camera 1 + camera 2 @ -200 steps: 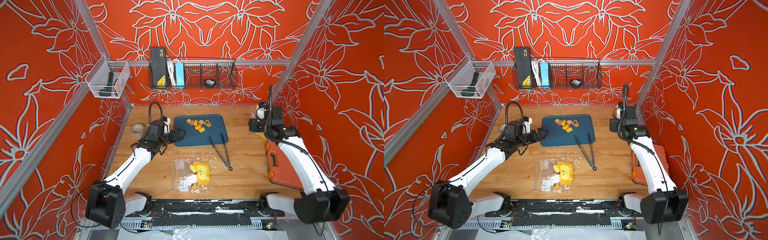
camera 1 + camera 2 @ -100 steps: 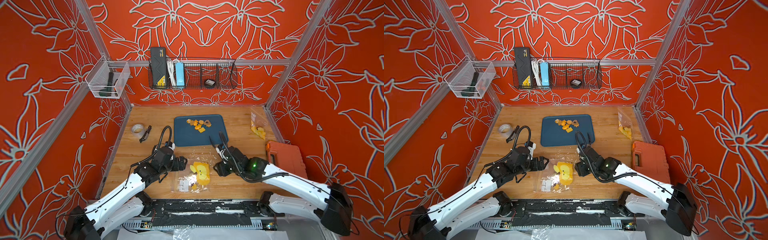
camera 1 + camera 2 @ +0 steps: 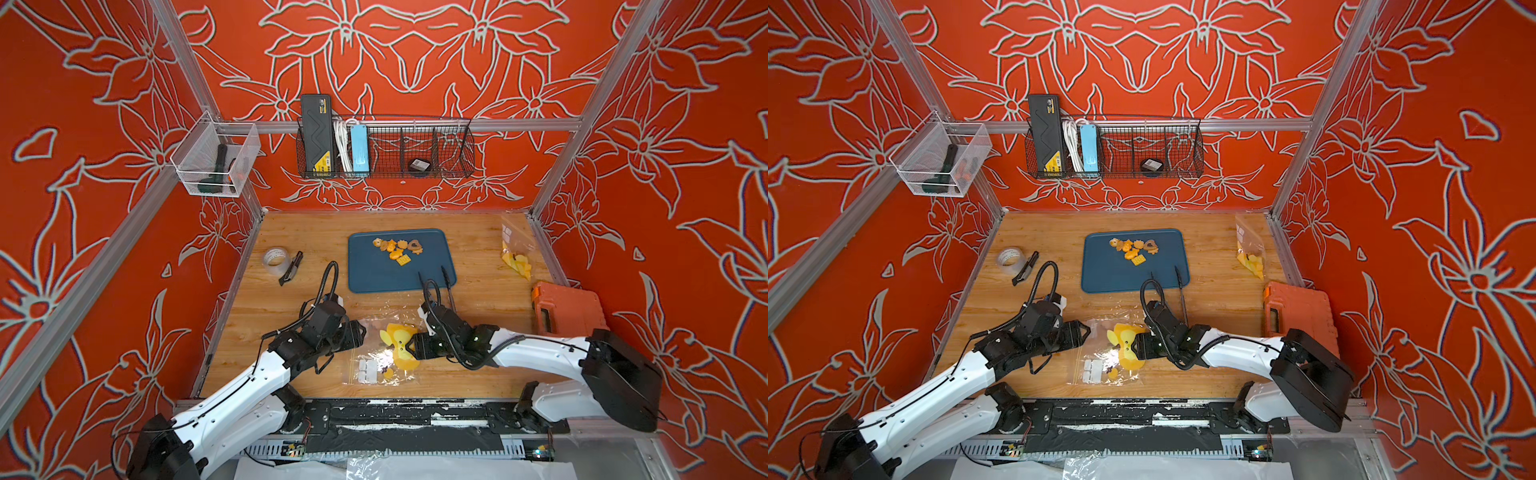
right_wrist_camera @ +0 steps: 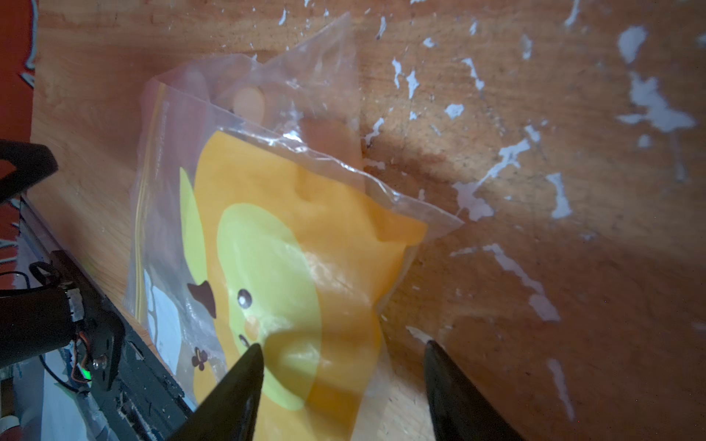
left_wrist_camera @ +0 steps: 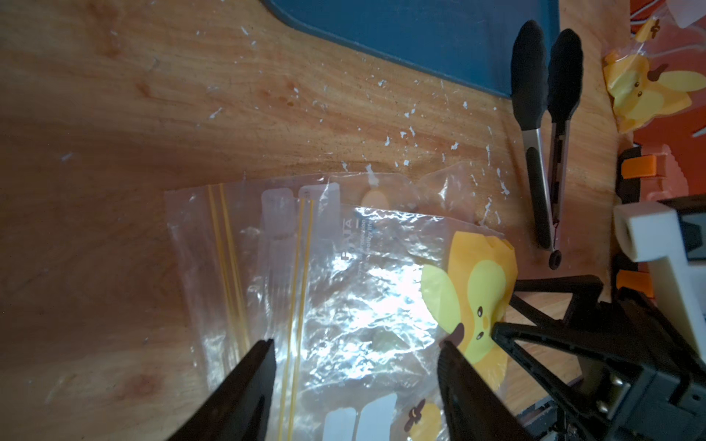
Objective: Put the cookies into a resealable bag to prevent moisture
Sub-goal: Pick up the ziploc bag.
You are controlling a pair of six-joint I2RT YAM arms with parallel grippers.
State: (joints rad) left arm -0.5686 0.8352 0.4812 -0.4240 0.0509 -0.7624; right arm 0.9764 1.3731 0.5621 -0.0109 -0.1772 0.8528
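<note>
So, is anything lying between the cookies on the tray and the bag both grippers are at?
Only the tongs: tips on the tray's near right corner, handles running toward the bag's far right corner. The cookies sit at the tray's far side; the wood between shows nothing else.

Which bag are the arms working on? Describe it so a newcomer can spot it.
On the wooden table, look in front of the blue tray, toward the near edge. The bag lies flat there between the left gripper and the right gripper; it is clear with a yellow cartoon print. The other bag, a lookalike, sits far off by the right wall, beyond the orange case.
</note>
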